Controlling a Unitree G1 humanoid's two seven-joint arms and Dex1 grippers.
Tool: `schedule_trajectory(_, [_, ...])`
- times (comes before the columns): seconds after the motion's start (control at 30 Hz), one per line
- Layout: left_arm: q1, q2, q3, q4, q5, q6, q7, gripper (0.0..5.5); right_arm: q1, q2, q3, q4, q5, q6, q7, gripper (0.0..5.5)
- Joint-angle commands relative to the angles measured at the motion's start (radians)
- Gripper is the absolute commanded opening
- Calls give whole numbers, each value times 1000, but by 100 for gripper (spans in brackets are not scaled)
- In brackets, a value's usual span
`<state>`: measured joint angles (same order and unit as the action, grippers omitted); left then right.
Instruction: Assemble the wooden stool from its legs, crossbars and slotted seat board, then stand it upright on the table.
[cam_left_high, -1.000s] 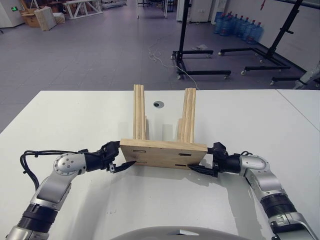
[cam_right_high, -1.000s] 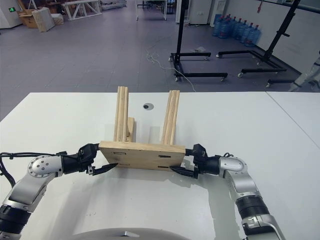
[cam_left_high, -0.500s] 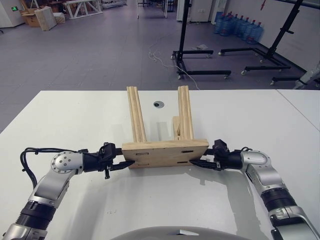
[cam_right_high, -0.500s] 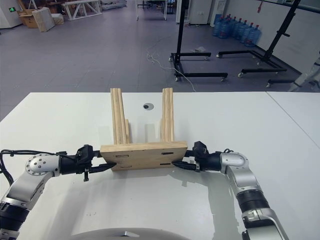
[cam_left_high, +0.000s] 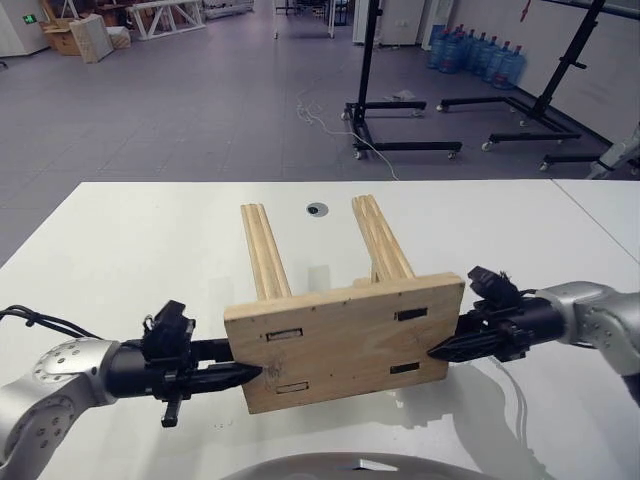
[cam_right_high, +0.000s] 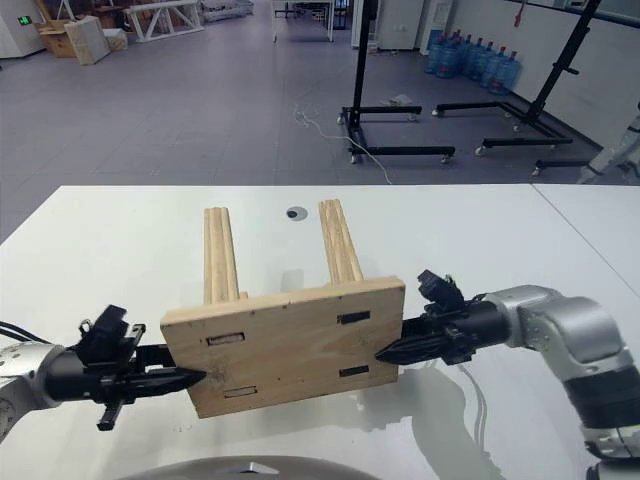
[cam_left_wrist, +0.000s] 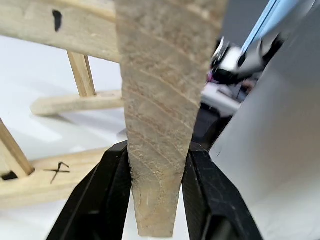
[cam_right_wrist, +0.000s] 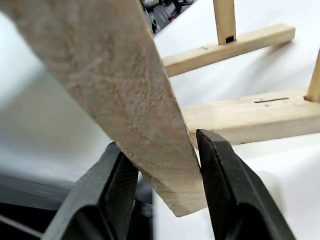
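Wooden stool (cam_left_high: 340, 310), already put together, hangs between the two arms over the white counter (cam_left_high: 120, 240). Its seat board (cam_left_high: 345, 340) faces the head camera and its legs (cam_left_high: 262, 250) point away toward the far side. I cannot tell whether the leg ends touch the counter. The left gripper (cam_left_high: 235, 373) is clamped on one short edge of the seat board and the right gripper (cam_left_high: 445, 350) on the opposite edge. In the left wrist view the black fingers (cam_left_wrist: 105, 195) press flat against both faces of the board. Holding at opposite edges likely lets the arms swing the whole frame as one piece without loading the joints at the crossbars (cam_right_wrist: 227, 47). The stool looks fully assembled, so what remains is turning it so the legs go down and setting it upright.
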<state>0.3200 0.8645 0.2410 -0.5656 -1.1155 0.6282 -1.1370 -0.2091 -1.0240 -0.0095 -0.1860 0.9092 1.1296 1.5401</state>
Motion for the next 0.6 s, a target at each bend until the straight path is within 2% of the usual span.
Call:
schedule_trajectory(0.03, [-122,63,150,-6,-410,99,187,129,-238,-118,49,54,337,450,69,165])
schedule_trajectory(0.17, [-198,67,194,80,-567,137,296,129,-423,-221,270,220,519,485,72,165])
schedule_trajectory(0.3, [-259,-80,105,193,-409,89,376,130,-528,-250,459,285,631,485,72,167])
schedule_trajectory(0.43, [-305,-127,77,288,-410,138,411,130,-556,-244,585,351,713,485,23,168])
schedule_trajectory(0.47, [-317,-129,74,318,-413,155,418,169,-560,-238,608,380,742,485,2,168])
schedule_trajectory(0.53, [-327,-132,80,352,-415,175,422,213,-590,-213,647,448,796,485,-36,168])
schedule_trajectory(0.6, [-344,-138,95,380,-412,189,422,240,-632,-176,676,538,842,485,-90,159])
